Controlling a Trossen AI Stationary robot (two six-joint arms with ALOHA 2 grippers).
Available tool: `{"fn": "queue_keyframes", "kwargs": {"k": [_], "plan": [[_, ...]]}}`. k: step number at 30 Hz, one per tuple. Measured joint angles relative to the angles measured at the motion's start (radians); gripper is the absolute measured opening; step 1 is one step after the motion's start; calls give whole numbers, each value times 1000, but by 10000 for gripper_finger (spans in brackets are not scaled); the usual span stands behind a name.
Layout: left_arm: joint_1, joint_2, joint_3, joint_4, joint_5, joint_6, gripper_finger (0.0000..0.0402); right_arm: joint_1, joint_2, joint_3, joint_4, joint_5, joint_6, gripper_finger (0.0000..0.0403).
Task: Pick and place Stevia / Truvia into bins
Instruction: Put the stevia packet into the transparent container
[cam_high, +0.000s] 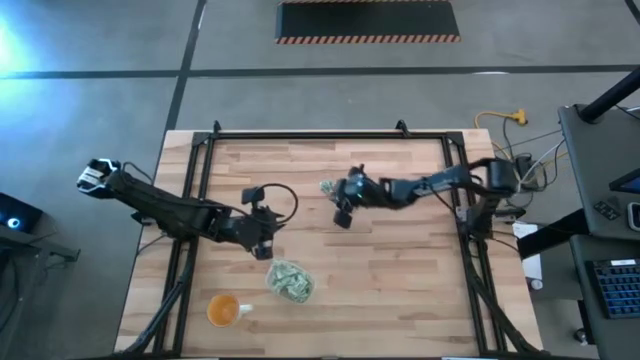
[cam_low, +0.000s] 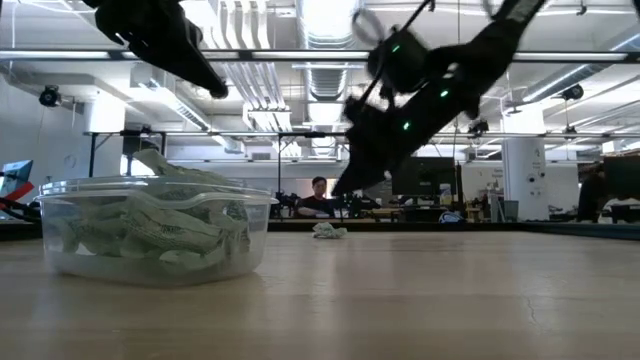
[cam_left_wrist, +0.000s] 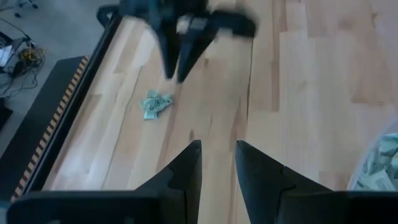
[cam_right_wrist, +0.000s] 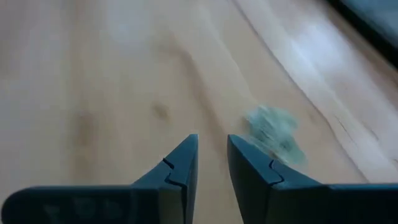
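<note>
above the middle of the wooden table (cam_high: 400, 270), the right gripper (cam_high: 341, 214) hangs clear of the surface, its two dark fingers (cam_right_wrist: 180, 165) parted by a narrow gap with nothing between them. just beside it, toward the table's far edge, lies a small crumpled heap of loose stevia packets (cam_high: 327, 187), pale green and white, resting flat on the wood and touching neither finger. in the right wrist view the same heap sits close off one fingertip, blurred.

the left gripper (cam_high: 262, 243) hangs above the table on the left arm's side of that loose heap, well apart from it. its fingers (cam_left_wrist: 186, 168) also stand slightly apart and hold nothing. in the left wrist view the right gripper shows farther off, pointing down just beside the heap.

the clear plastic bin (cam_high: 290, 281) stands on the table nearer the front edge than the loose heap, just beside the left gripper. it is filled with packets; in the low view they reach the rim and one pokes above it.

an orange cup (cam_high: 224, 310) with a handle stands near the bin, farther again from the loose heap.

in the low view a person (cam_low: 318, 197) sits in the room beyond the table.
</note>
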Motion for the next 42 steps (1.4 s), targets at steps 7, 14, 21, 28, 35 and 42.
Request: {"fn": "queue_keyframes", "kwargs": {"k": [7, 14, 21, 28, 35, 42], "plan": [[-2, 22, 0, -22, 13, 0, 81, -84, 162, 203, -249, -14, -24, 110], [-4, 21, 0, -16, 12, 0, 81, -91, 235, 290, -285, -23, -41, 175], [-4, 21, 0, -16, 12, 0, 81, -99, 242, 297, -239, 12, -1, 202], [-4, 21, 0, -15, 12, 0, 81, -99, 239, 296, -272, 105, 23, 203], [-4, 21, 0, -15, 12, 0, 81, -99, 239, 296, -287, 139, 38, 203], [-4, 21, 0, -14, 11, 0, 81, -100, 243, 292, -298, 79, 58, 193]]}}
